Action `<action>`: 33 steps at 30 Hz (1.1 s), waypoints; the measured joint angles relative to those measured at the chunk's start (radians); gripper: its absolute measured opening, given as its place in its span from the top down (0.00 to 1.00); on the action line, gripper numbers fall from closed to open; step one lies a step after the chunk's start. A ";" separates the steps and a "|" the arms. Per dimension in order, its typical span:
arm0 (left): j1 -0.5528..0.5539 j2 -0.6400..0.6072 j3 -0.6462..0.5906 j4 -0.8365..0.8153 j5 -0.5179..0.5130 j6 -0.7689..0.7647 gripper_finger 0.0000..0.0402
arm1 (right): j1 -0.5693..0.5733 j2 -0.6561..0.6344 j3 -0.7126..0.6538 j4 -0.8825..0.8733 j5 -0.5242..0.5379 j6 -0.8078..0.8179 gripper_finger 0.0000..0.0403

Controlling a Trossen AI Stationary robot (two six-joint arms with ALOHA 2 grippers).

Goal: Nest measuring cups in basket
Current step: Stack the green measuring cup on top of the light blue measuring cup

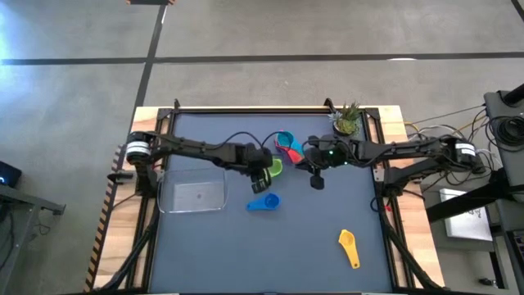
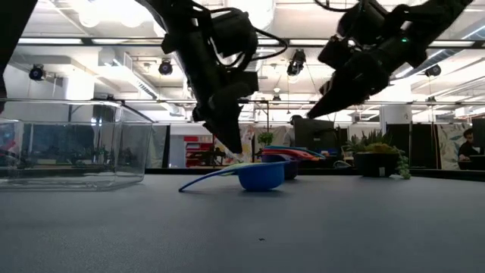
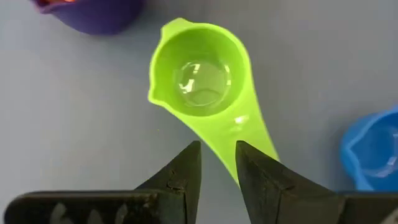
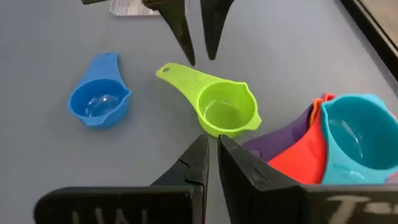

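The lime green cup [image 3: 199,78] sits upright on the table mat, also seen in the high view [image 1: 275,169]. My left gripper [image 3: 217,149] is open by a narrow gap and pointing down, low over the cup's handle [image 4: 180,74]. One finger hides the handle's end. My right gripper [image 4: 213,140] hangs above the mat near the cup's bowl, shut and holding nothing. Teal, red, orange and purple cups are nested in a stack [image 1: 286,146]. A blue cup [image 1: 264,202] and a yellow cup [image 1: 350,246] lie apart. The clear basket [image 1: 192,192] stands left of them. My left gripper comes at the lime green cup's handle [image 3: 249,146] from above, with one finger [image 3: 261,177] over it. I cannot tell whether it touches the handle. The cup rests flat on the mat.
A small potted plant [image 1: 347,121] stands at the far edge beside the right arm. The blue cup [image 2: 261,176] lies just near of the left gripper. Raised rails frame the mat. Bare mat stretches along the near side around the yellow cup.
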State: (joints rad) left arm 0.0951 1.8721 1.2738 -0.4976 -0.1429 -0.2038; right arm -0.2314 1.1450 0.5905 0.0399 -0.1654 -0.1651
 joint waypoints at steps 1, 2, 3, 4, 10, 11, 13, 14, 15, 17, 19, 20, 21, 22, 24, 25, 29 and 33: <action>0.007 0.000 -0.005 0.003 0.025 -0.004 0.80 | 0.000 -0.021 -0.020 0.012 0.000 0.015 0.94; 0.013 -0.001 -0.012 0.007 0.053 -0.013 0.80 | 0.000 -0.045 -0.042 0.035 -0.002 0.024 0.94; 0.019 -0.001 -0.020 0.014 0.079 -0.019 0.80 | 0.000 -0.073 -0.065 0.063 -0.008 0.037 0.94; 0.023 -0.001 -0.029 0.027 0.099 -0.028 0.80 | 0.000 -0.099 -0.089 0.090 -0.018 0.045 0.94; 0.033 0.004 -0.052 0.067 0.164 -0.060 0.80 | 0.000 -0.239 -0.199 0.207 -0.028 0.088 0.94; 0.035 0.006 -0.052 0.067 0.166 -0.068 0.80 | 0.000 -0.256 -0.208 0.206 -0.027 0.092 0.94; 0.040 0.006 -0.052 0.073 0.168 -0.078 0.80 | 0.000 -0.282 -0.227 0.206 -0.027 0.102 0.94; 0.042 0.006 -0.052 0.081 0.172 -0.078 0.80 | 0.000 -0.295 -0.236 0.208 -0.027 0.110 0.94; 0.046 0.006 -0.052 0.088 0.181 -0.078 0.80 | 0.000 -0.307 -0.246 0.206 -0.027 0.113 0.94; 0.051 0.006 -0.053 0.099 0.192 -0.080 0.80 | 0.000 -0.322 -0.261 0.205 -0.027 0.116 0.94; 0.058 0.006 -0.053 0.112 0.214 -0.088 0.80 | 0.000 -0.334 -0.274 0.204 -0.027 0.121 0.94; 0.061 0.006 -0.053 0.113 0.217 -0.093 0.80 | 0.000 -0.336 -0.277 0.205 -0.027 0.122 0.94; 0.064 0.006 -0.053 0.111 0.217 -0.094 0.80 | 0.000 -0.339 -0.279 0.206 -0.027 0.124 0.94; 0.068 0.006 -0.054 0.110 0.218 -0.098 0.80 | 0.000 -0.341 -0.284 0.206 -0.027 0.127 0.94; 0.077 0.006 -0.057 0.107 0.216 -0.110 0.80 | 0.000 -0.339 -0.285 0.205 -0.027 0.129 0.94; 0.080 0.006 -0.057 0.107 0.216 -0.117 0.80 | 0.000 -0.339 -0.286 0.206 -0.027 0.129 0.94; 0.082 0.013 -0.057 0.112 0.216 -0.124 0.79 | 0.000 -0.339 -0.286 0.205 -0.027 0.128 0.94; 0.082 0.042 -0.057 0.117 0.242 -0.133 0.71 | 0.000 -0.339 -0.286 0.205 -0.027 0.123 0.94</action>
State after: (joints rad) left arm 0.1772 1.9137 1.2171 -0.3806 0.0988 -0.3363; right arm -0.2314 0.8059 0.3042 0.2453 -0.1925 -0.0424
